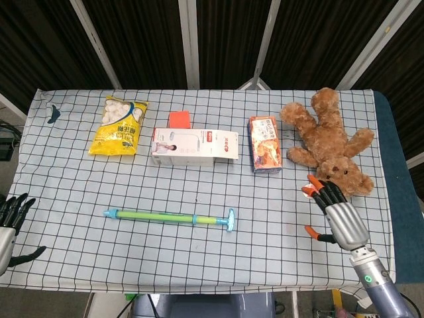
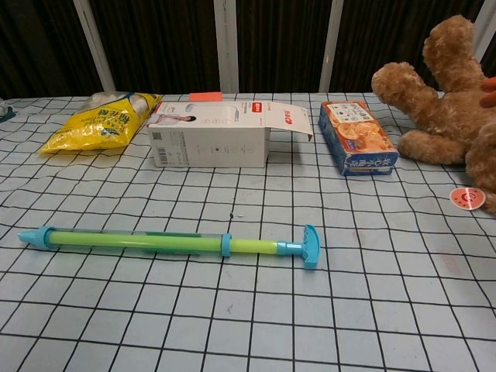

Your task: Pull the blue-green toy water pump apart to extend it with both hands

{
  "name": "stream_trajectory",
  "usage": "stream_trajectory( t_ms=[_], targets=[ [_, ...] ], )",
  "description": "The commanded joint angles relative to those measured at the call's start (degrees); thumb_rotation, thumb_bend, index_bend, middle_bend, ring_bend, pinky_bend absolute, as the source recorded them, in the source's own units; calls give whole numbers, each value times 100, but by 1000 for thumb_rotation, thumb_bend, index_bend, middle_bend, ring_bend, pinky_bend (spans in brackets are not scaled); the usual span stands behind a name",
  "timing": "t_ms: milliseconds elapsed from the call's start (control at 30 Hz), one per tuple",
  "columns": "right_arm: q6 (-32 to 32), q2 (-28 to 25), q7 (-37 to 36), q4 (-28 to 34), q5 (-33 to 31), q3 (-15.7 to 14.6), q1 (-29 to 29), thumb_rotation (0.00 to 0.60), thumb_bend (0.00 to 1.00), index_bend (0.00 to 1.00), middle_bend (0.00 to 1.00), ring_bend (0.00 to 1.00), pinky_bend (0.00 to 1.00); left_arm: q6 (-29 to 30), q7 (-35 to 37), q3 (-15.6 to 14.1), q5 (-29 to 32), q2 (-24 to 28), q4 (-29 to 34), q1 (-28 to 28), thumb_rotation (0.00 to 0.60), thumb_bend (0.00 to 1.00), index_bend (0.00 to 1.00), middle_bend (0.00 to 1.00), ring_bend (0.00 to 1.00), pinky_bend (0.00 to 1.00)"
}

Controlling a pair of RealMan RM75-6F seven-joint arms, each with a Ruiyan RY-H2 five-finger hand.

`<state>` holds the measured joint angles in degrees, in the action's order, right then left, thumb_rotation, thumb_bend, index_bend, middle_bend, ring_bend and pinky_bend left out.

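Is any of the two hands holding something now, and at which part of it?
Nothing is held. The right hand and the left hand are both open, and the water pump lies untouched on the table.

- The toy pump [image 1: 169,217] lies lengthwise across the near middle of the table [image 1: 79,179], its handle end to the right.
- Behind it, a row runs left to right: a snack bag [image 1: 119,125], a long carton [image 1: 194,146], a small box [image 1: 265,144] and a teddy bear [image 1: 331,144].
- A small block [image 1: 179,119] sits just behind the carton's left end.
- The bear sprawls at the far right, its head nearest the front.
- The right hand [image 1: 336,213] hovers over the table just in front of the bear's head, well right of the pump's handle.
- The left hand [image 1: 10,225] hangs off the table's near left edge, well apart from the pump.
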<state>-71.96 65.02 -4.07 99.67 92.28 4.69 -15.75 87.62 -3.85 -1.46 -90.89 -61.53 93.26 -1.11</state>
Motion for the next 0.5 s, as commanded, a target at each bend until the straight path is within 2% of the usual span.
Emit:
stream_trajectory(
  t_ms=[33, 233, 500],
  targets=[
    [335, 207, 233, 157, -46, 63, -246, 600, 299, 359, 130, 0, 0, -12, -12, -2, 3, -6, -1, -4, 600, 87, 0, 0, 0, 0],
    [859, 785, 935, 320, -330, 133, -615, 600, 300, 421, 151, 0, 0, -69, 11, 2, 30, -10, 10, -30, 600, 86, 0, 0, 0, 0],
    [1279, 1687, 1980, 244, -914, 221, -975, 600, 301, 425, 152, 0, 0, -156, 85, 5, 79, 16, 19, -67, 600, 86, 0, 0, 0, 0]
  ],
)
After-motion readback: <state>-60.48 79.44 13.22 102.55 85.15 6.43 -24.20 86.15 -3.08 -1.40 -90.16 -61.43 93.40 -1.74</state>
